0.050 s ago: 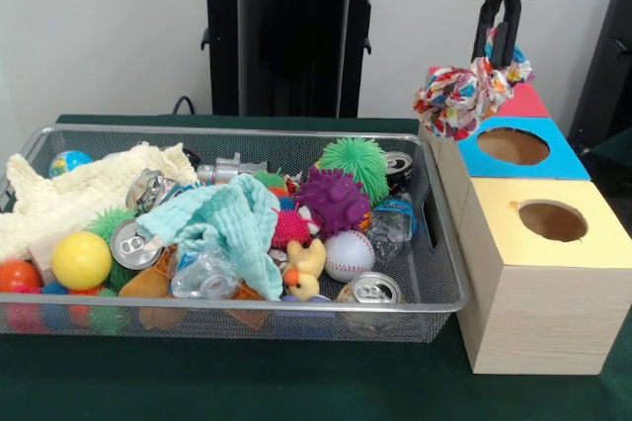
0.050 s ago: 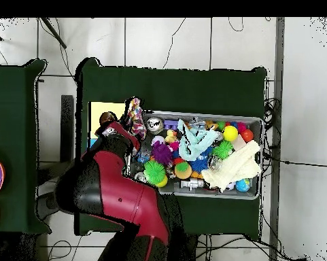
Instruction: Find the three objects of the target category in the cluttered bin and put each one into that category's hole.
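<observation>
My gripper [image 1: 500,38] hangs at the upper right, shut on a multicoloured crumpled cloth. The cloth dangles over the row of wooden boxes, in front of the red-topped box [image 1: 529,102] and just behind the blue-topped box's hole [image 1: 513,146]. The yellow-topped box's hole [image 1: 552,220] lies nearest the camera. In the overhead view the cloth shows beside the gripper [image 2: 127,122], at the left end of the bin [image 2: 255,121]. The red box's hole is hidden behind the cloth.
The wire mesh bin [image 1: 434,294] holds crushed cans [image 1: 371,291], a baseball [image 1: 349,255], spiky balls [image 1: 334,200], a yellow ball [image 1: 81,260], a rubber duck [image 1: 305,273] and cloths [image 1: 229,223]. The boxes stand tight against the bin's right side.
</observation>
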